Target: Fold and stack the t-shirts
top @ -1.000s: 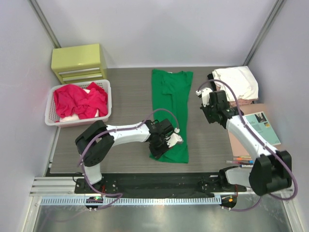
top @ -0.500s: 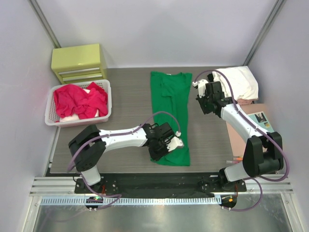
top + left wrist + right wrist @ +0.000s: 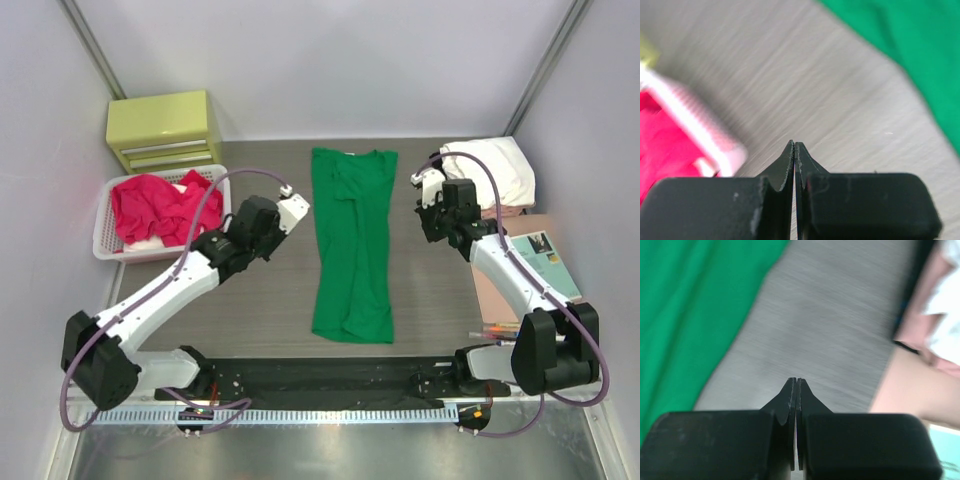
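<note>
Green t-shirt point(image 3: 352, 245) shows whole from above; wrist views catch only edges

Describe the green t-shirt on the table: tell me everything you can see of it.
The green t-shirt is bright green soft cloth, folded lengthwise into a long narrow strip, no sleeves sticking out. It lies flat on the grey wood-grain table, neck at the far end with a small white label, hem toward the arms. Creases show near the collar. Only the table touches it; the left gripper and right gripper, both shut, are clear of it on either side.
</note>
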You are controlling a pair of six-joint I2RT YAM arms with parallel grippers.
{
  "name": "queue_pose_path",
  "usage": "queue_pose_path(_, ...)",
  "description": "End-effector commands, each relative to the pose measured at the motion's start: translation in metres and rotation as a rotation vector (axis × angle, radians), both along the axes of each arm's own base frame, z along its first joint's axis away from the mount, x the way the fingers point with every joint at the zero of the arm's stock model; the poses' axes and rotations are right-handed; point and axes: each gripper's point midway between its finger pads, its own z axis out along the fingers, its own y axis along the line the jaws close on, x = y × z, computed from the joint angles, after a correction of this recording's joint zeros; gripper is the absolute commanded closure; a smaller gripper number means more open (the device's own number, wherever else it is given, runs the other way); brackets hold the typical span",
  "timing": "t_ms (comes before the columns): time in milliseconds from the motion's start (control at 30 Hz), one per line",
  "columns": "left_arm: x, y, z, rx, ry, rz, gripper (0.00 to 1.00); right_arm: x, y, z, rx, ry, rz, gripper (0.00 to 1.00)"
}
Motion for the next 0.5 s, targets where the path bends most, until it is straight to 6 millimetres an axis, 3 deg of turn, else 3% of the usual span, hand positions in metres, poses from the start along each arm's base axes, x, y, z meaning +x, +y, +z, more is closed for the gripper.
queue_pose_path(0, 0.025, 0.047, 0.04, -0.032, -0.171, 0.19, 1.0, -0.031, 0.07, 0.002, 0.176, 0.131, 0.323, 0.99)
queue_pose_path(133, 0.031, 0.082, 0.057, -0.046, -0.22, 0.299, 1.0, -0.057, 0.09, -0.008, 0.038, 0.129, 0.433, 0.99)
queue_pose_path(233, 0.028, 0.101, 0.064, -0.053, -0.253, 0.341, 1.0, -0.078, 0.105, -0.015, 0.041, 0.156, 0.502, 0.99)
queue_pose_path(367, 0.026, 0.126, 0.064, -0.069, -0.27, 0.405, 1.0, -0.078, 0.121, -0.024, 0.023, 0.162, 0.531, 0.99)
queue_pose_path(467, 0.021, 0.132, 0.061, -0.099, -0.257, 0.418, 1.0, -0.072, 0.14, -0.045, -0.015, 0.212, 0.574, 0.99)
